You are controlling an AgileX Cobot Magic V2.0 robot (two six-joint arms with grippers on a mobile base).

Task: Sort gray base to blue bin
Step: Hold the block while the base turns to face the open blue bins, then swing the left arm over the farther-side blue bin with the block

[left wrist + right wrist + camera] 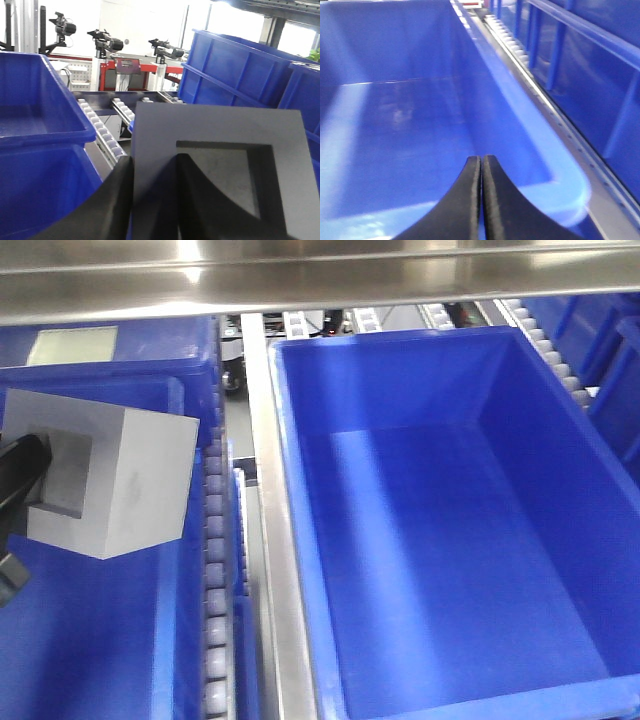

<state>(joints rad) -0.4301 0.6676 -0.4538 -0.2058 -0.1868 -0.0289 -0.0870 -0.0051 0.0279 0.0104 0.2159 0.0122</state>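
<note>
The gray base [125, 480], a light-gray block with a square pocket, hangs in the air at the far left, over the left crate. My left gripper [28, 510] is shut on it. In the left wrist view the gray base [220, 125] fills the lower right of the frame. There my left gripper [155, 160] clamps one wall of the block, with one finger outside and one inside the pocket. The blue bin [560, 490] is large and empty and lies to the right of the block. My right gripper [482, 159] is shut and empty, in front of the blue bin's [395, 40] near rim.
The crate beyond the one under the block carries a pale sheet [70, 345]. A roller strip [215, 570] and a metal rail [275, 570] separate the left crate from the bin. A steel shelf [320, 270] runs overhead. More blue crates [610, 360] stand at the right.
</note>
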